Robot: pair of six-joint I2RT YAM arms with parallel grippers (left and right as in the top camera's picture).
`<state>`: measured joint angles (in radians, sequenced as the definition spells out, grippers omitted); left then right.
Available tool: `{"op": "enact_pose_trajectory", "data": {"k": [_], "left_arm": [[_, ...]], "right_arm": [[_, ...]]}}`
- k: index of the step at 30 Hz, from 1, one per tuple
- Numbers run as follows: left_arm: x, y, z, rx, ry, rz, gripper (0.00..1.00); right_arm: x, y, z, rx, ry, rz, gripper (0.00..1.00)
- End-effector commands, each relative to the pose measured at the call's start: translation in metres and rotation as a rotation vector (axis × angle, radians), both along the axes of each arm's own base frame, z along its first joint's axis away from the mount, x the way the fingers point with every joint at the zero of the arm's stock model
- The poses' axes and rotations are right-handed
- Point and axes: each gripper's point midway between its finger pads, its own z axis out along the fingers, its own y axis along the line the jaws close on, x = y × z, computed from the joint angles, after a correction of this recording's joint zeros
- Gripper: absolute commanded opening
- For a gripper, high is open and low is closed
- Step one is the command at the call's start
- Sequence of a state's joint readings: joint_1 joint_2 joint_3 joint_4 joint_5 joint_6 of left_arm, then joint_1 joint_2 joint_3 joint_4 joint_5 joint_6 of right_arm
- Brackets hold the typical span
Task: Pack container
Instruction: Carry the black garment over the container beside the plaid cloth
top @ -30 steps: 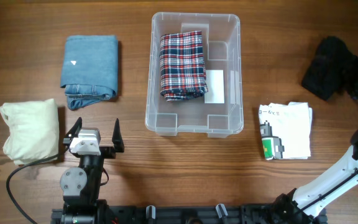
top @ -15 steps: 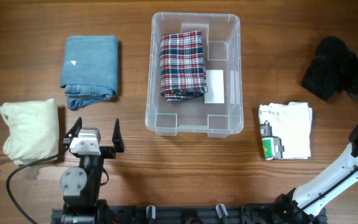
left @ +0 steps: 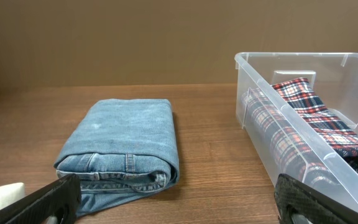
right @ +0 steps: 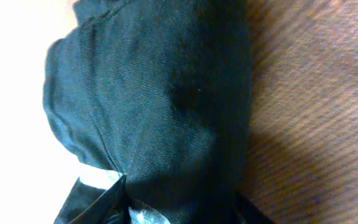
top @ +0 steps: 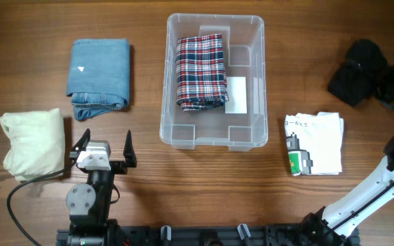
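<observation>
The clear container [top: 213, 139] stands at the table's middle back, with a folded plaid garment [top: 200, 72] along its left side and a white label [top: 237, 94] on its floor. My right gripper [top: 387, 85] is at the far right edge, its jaws pinched into a bunched black garment [top: 358, 72]. In the right wrist view the black garment [right: 160, 93] fills the middle of the frame and runs down between the right gripper [right: 179, 208] fingers. My left gripper [top: 104, 145] hovers open and holds nothing near the front left; its view shows folded jeans [left: 126, 146] and the container [left: 260, 93].
Folded blue jeans [top: 100, 75] lie at the back left. A cream garment [top: 34, 142] sits at the left edge beside my left gripper. A white printed shirt [top: 314, 143] lies to the right of the container.
My right gripper's jaws have closed into the black garment, and the garment has bunched and shifted slightly left. The left arm has not moved.
</observation>
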<state>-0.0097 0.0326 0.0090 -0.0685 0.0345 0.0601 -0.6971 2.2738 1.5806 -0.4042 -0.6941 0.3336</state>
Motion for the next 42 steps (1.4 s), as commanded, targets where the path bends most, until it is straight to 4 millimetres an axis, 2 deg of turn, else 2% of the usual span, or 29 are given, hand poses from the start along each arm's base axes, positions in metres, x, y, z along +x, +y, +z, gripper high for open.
{"op": "enact_pose_trajectory", "data": {"k": [1, 2, 5, 7, 8, 11, 14, 17, 19, 22, 23, 24, 27, 29, 33, 34, 38, 42], "left_arm": [[0.000, 0.002, -0.003, 0.014, 0.007, 0.009, 1.00], [0.000, 0.002, -0.003, 0.014, 0.007, 0.009, 1.00], [0.000, 0.002, -0.003, 0.014, 0.007, 0.009, 1.00], [0.000, 0.002, -0.003, 0.014, 0.007, 0.009, 1.00], [0.000, 0.002, -0.003, 0.014, 0.007, 0.009, 1.00], [0.000, 0.002, -0.003, 0.014, 0.007, 0.009, 1.00], [0.000, 0.002, -0.003, 0.014, 0.007, 0.009, 1.00], [0.000, 0.002, -0.003, 0.014, 0.007, 0.009, 1.00], [0.000, 0.002, -0.003, 0.014, 0.007, 0.009, 1.00], [0.000, 0.002, -0.003, 0.014, 0.007, 0.009, 1.00], [0.000, 0.002, -0.003, 0.014, 0.007, 0.009, 1.00], [0.000, 0.002, -0.003, 0.014, 0.007, 0.009, 1.00], [0.000, 0.002, -0.003, 0.014, 0.007, 0.009, 1.00], [0.000, 0.002, -0.003, 0.014, 0.007, 0.009, 1.00], [0.000, 0.002, -0.003, 0.014, 0.007, 0.009, 1.00], [0.000, 0.002, -0.003, 0.014, 0.007, 0.009, 1.00], [0.000, 0.002, -0.003, 0.014, 0.007, 0.009, 1.00], [0.000, 0.002, -0.003, 0.014, 0.007, 0.009, 1.00]], "right_arm": [[0.009, 0.020, 0.005, 0.180, -0.075, 0.022, 0.33], [0.013, 0.023, 0.015, 0.236, -0.112, 0.024, 0.28], [0.023, 0.034, 0.046, 0.357, -0.234, 0.077, 0.24], [0.029, 0.041, 0.076, 0.433, -0.333, 0.139, 0.23], [0.031, 0.045, 0.098, 0.463, -0.393, 0.187, 0.23], [0.032, 0.053, 0.140, 0.472, -0.465, 0.253, 0.22], [0.029, 0.071, 0.187, 0.458, -0.516, 0.319, 0.22], [0.025, 0.112, 0.247, 0.401, -0.584, 0.426, 0.22], [0.023, 0.143, 0.276, 0.367, -0.619, 0.493, 0.23], [0.023, 0.217, 0.315, 0.325, -0.664, 0.611, 0.24], [0.026, 0.238, 0.318, 0.322, -0.666, 0.635, 0.24], [0.030, 0.269, 0.318, 0.326, -0.660, 0.667, 0.24], [0.042, 0.319, 0.301, 0.316, -0.602, 0.663, 0.24], [0.050, 0.363, 0.270, 0.228, -0.505, 0.622, 0.25], [0.049, 0.409, 0.210, -0.034, -0.309, 0.518, 0.26], [0.048, 0.418, 0.200, -0.110, -0.281, 0.496, 0.27], [0.045, 0.436, 0.186, -0.264, -0.250, 0.431, 0.30], [0.049, 0.431, 0.170, -0.321, -0.215, 0.393, 0.31]]}}
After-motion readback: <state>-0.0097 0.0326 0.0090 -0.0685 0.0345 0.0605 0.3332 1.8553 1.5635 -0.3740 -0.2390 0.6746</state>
